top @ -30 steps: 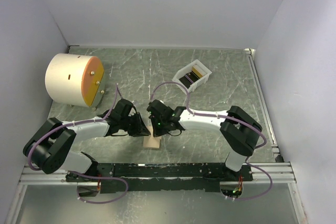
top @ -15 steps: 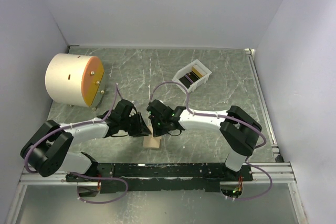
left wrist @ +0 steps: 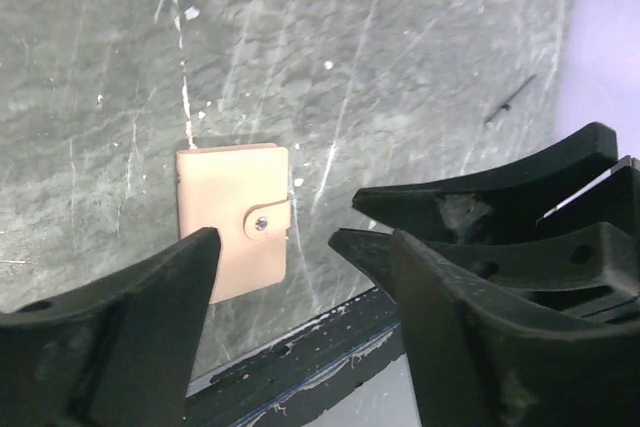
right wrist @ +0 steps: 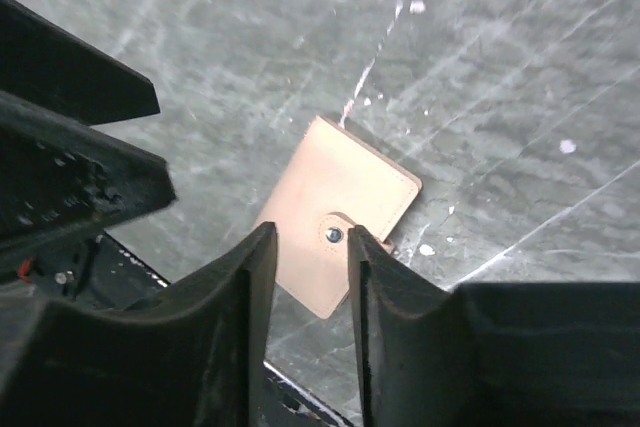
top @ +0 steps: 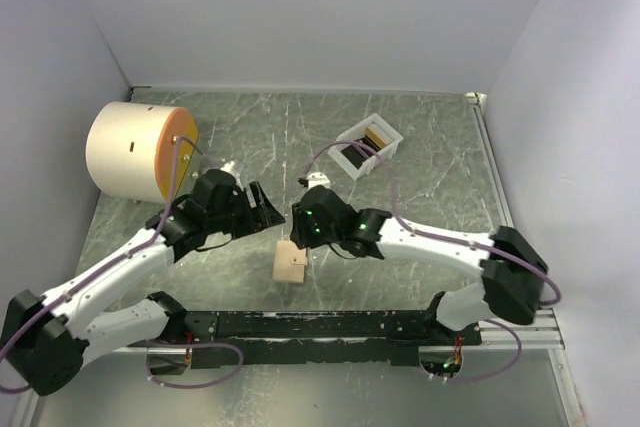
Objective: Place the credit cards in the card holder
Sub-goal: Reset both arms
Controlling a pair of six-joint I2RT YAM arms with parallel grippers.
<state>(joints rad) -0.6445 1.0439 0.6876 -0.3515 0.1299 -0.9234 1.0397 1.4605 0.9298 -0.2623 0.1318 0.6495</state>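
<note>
The white box stands at the back of the table, right of centre. Dark and yellow-orange credit cards [top: 354, 154] sit in it. A tan wallet [top: 290, 265] [left wrist: 232, 217] [right wrist: 340, 202] lies snapped closed on the table near the front edge. My left gripper [top: 262, 209] [left wrist: 303, 247] hangs above and left of the wallet, jaws wide apart with nothing between them. My right gripper [top: 303, 228] [right wrist: 311, 239] hovers just above the wallet's snap, jaws a little apart and empty. The two grippers are close together, tips facing.
A cream cylinder with an orange end face [top: 135, 152] lies at the back left. A black rail [top: 330, 325] runs along the near table edge just below the wallet. White walls close in the table on three sides.
Both grippers have opened and lifted up and away from the wallet, which now lies alone and closed on the table. Both arms have stretched further out.
</note>
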